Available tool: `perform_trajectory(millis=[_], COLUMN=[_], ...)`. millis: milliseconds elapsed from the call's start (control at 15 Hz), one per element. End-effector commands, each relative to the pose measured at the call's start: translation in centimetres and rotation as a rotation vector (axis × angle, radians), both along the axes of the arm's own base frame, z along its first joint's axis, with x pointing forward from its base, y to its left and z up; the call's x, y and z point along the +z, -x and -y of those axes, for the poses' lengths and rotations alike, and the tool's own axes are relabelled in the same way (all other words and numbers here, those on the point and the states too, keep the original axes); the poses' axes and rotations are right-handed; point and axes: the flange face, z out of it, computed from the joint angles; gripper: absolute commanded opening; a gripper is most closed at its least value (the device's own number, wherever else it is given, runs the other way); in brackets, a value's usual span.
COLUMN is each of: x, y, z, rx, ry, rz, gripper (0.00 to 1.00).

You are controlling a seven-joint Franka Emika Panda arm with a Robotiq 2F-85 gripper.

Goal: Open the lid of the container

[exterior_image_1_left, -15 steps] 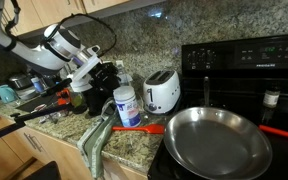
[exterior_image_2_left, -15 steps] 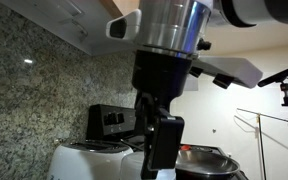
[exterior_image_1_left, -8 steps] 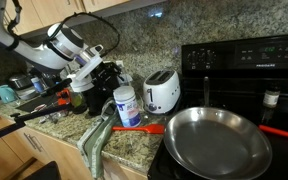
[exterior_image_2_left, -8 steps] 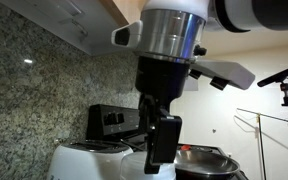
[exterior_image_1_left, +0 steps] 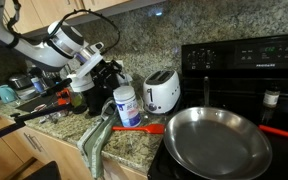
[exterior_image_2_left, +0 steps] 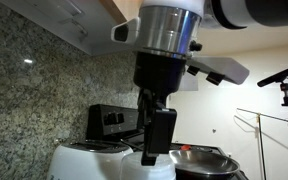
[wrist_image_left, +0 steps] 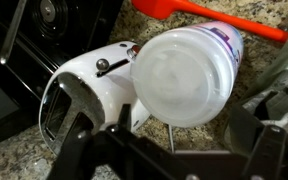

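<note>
- Black stove (exterior_image_1_left: 246, 58): just beside the toaster (exterior_image_1_left: 162, 92), on the side away from the container.
- Speckled granite surface (exterior_image_1_left: 134, 148): carries the toaster. It runs from the stove's edge past the toaster to a clutter of dark items beyond.
- Robot arm (exterior_image_1_left: 46, 48): white. It comes in from the side of the toaster opposite the stove, higher than the toaster's top.
- Frying pan (exterior_image_1_left: 220, 140): bare metal, on the stove, nearer the camera than the toaster in an exterior view.
- Toaster: white, upright on the surface. The wrist view shows its slot and a side knob (wrist_image_left: 102, 66).
- Green cloth (exterior_image_1_left: 96, 140): crumpled, on the container's side of the toaster, draped toward the counter edge.
- Hand (wrist_image_left: 169, 160): fingers (wrist_image_left: 79, 150) spread wide apart, gripping nothing. It hangs above the container, next to the toaster. In an exterior view a finger (exterior_image_2_left: 160, 135) reaches down close to the lid; contact cannot be told.
- Container (exterior_image_1_left: 127, 104): white bottle with a blue label, upright, just beside the toaster on the side away from the stove. In the wrist view it sits centred ahead of the spread fingers.
- Red spatula (exterior_image_1_left: 144, 128): flat on the surface, in front of the toaster, its end near the container's base.
- Lid (wrist_image_left: 182, 82): white, round, on the container, closed, about level with the toaster's top.
</note>
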Motion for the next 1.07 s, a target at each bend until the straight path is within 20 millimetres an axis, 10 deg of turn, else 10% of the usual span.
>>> perform_trajectory(millis=[0, 1000], x=[2.4, -0.5], y=[0.6, 0.0], z=[-0.4, 0.5], rx=[0.022, -0.009], ry=[0.006, 0.052], rz=[0.025, -0.076], gripper=[1.0, 1.0])
